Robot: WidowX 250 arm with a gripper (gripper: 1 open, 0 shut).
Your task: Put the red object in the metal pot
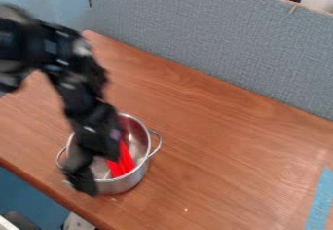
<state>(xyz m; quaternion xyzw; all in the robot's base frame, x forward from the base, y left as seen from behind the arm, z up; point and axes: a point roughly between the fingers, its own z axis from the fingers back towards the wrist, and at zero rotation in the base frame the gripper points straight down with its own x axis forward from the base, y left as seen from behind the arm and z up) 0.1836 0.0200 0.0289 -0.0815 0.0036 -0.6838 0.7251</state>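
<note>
My hand [84,178] hangs at the near-left rim of the pot [146,156], pointing down, and it is so smeared by blur that I cannot make out the fingers apart; I take it to be spread wide, with nothing pinched in it. The bar [127,156] lies inside the pot, slanting across the floor, only partly in sight because my arm [81,97] crosses in front of the pot's left half. So I judge the task as good as done, the bar resting where it belongs. The bar looks to me like a stiff, light block with a ridge running along it, nothing fragile; if I had to take it again I would close across its narrow width near the middle, fingers set square to its length, since the ends sit close to the steel wall. The pot is shiny and probably slick on the table [235,117], so a nudge at the rim could slide it. Whether my hand touches the rim or the bar I cannot tell. The pot's left handle still shows beside my hand.
</note>
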